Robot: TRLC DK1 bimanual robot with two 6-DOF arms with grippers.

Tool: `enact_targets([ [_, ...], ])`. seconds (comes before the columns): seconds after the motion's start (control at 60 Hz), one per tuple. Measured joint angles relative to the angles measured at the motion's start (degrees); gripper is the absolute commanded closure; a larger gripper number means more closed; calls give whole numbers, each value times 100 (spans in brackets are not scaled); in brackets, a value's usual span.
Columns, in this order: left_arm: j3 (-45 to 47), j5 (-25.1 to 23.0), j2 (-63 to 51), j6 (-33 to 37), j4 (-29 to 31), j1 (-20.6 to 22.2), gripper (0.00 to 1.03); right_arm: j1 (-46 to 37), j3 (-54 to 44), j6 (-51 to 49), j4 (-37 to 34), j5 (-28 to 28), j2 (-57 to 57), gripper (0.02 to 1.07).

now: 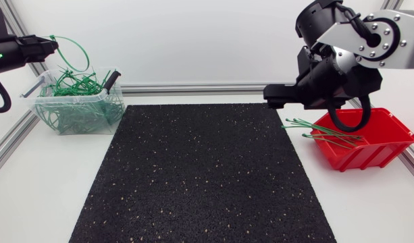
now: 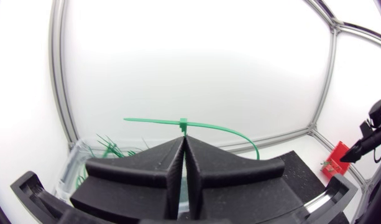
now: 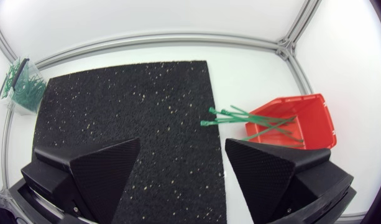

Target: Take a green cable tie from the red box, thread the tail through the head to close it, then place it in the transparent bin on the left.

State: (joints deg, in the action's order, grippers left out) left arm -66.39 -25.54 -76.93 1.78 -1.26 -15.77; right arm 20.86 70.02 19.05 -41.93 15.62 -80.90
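**Green cable tie [image 2: 184, 123] held over transparent bin [image 1: 112, 111]**

Your left wrist view shows the left gripper [image 2: 184, 142] pinching one looped cable tie, fingers pressed together; the head view places it over the one transparent bin; only the right wrist view shows your right gripper [image 3: 183, 141] spread wide, near the one red box [image 3: 321, 121].

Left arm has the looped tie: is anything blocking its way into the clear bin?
Nothing visible does. The left gripper, shut on the closed cable tie, is above the open-topped transparent bin; inside lie only other ties, with a dark handle poking up at one corner.
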Motion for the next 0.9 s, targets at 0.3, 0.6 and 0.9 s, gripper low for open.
enact_targets([
  [0.3, -1239, 623, -1366, 168, -634, -688, 100, 35, -977, -807, 1051, 730, 654, 7],
  [0.6, -1714, 1147, -2562, 634, -758, -855, 7, -111, -1329, -1045, 1224, 804, 977, 7],
  [0.9, -1333, 1349, -2297, 881, -549, -568, 3, -201, -1469, -1207, 1250, 807, 1403, 7],
])
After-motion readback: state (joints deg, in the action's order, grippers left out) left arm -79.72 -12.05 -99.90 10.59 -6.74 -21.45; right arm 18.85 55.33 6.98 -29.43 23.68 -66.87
